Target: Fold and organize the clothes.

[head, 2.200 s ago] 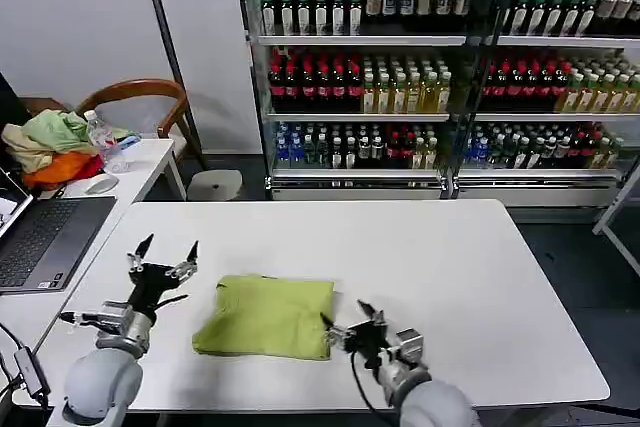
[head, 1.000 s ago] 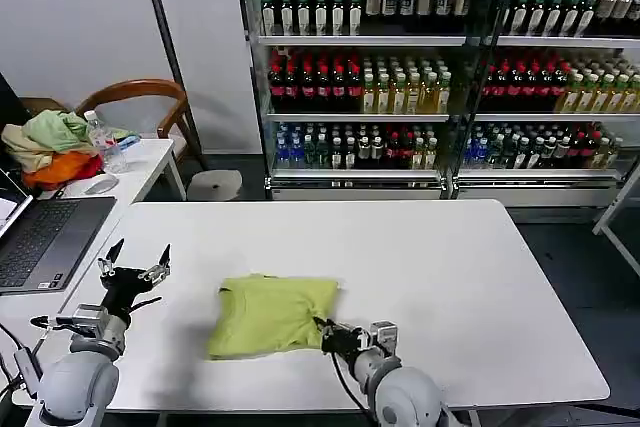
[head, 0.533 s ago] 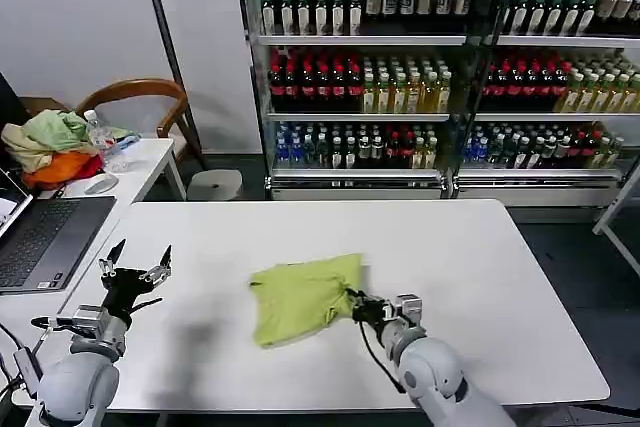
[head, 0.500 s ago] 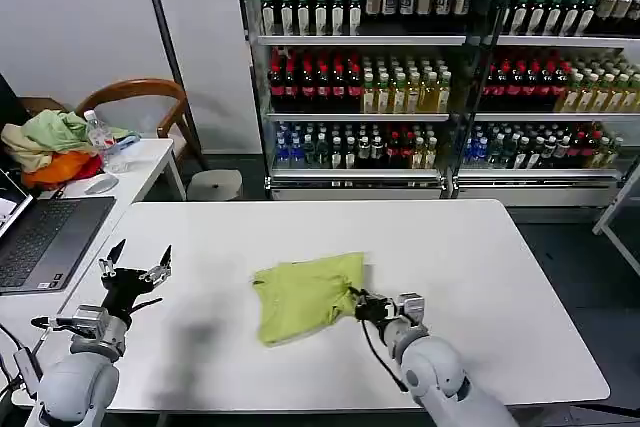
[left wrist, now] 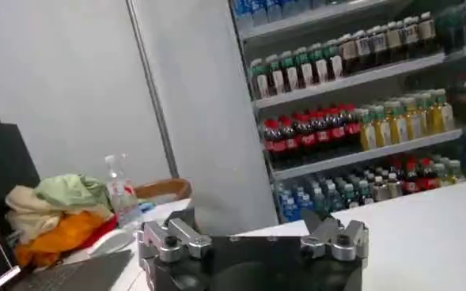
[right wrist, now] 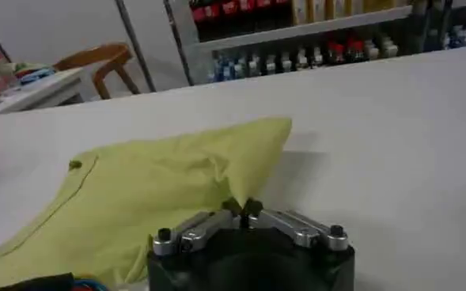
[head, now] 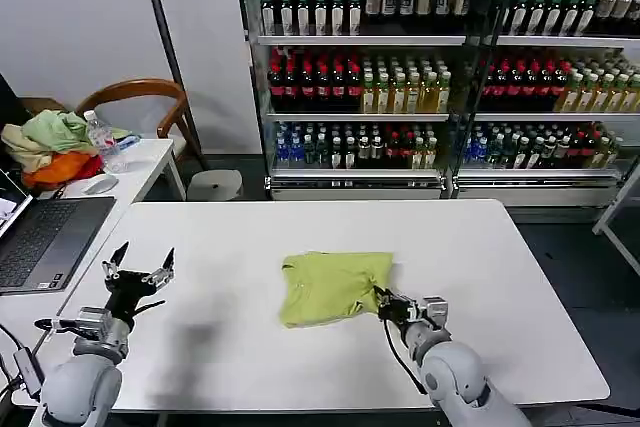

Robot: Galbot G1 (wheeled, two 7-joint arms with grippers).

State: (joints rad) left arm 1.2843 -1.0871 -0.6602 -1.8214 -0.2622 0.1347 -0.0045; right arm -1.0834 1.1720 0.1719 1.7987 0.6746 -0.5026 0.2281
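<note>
Gripping the near right corner of the folded lime yellow-green cotton T-shirt (head: 333,287), the right end effector (head: 383,299) sits low over the white rectangular tabletop (head: 480,267), its fingers clenched on a pinch of the fabric, as the right wrist view confirms (right wrist: 244,209). The T-shirt (right wrist: 145,198) lies folded near the middle of the tabletop, slightly toward the robot's edge, with its far side flat on the surface. The left end effector (head: 139,267) hovers above the tabletop's near left corner, well apart from the T-shirt, with its fingers (left wrist: 169,237) spread and released, grasping nothing.
</note>
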